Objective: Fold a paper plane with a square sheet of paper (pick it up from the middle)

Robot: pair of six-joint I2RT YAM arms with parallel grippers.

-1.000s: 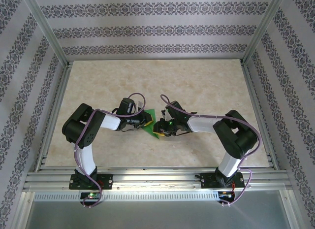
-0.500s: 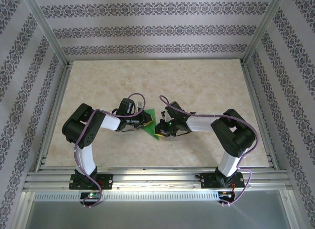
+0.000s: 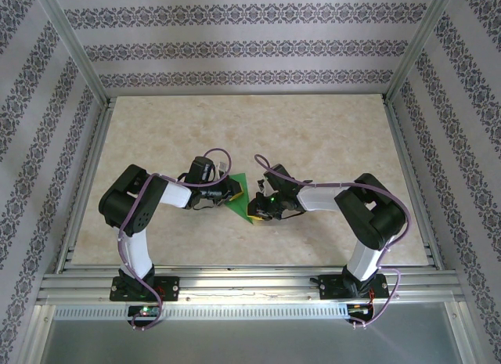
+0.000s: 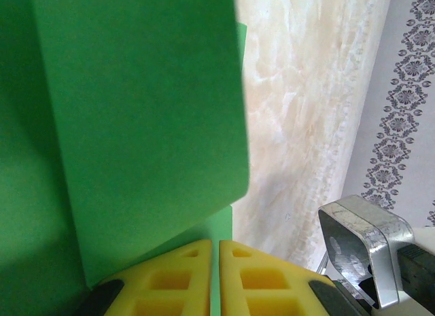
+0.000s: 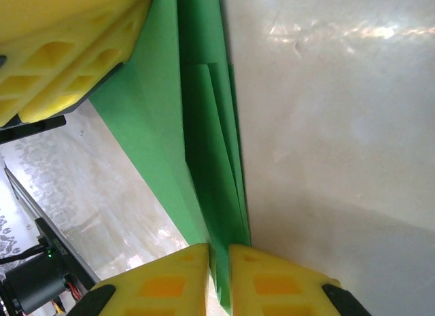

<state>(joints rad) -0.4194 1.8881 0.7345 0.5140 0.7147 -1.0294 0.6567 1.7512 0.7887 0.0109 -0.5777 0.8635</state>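
On your left, the left pincer (image 3: pixel 232 193) has its yellow pads (image 4: pixel 180 282) pressed together on an edge of the green paper (image 3: pixel 243 198), whose folded flap stands up with a rounded free corner. The paper sits mid-bench between both pincers, its layered edges running beside the bare marble-patterned bench (image 3: pixel 313 137). The right pincer (image 3: pixel 254 207) seems to pinch those layered edges at the paper's near end. Open bench lies all around, out to the aluminium frame rails (image 3: pixel 407 168).

Over the table's (image 3: pixel 329 137) middle, the paper (image 3: pixel 242 198) sits between left gripper (image 3: pixel 232 193) and right gripper (image 3: pixel 254 209).
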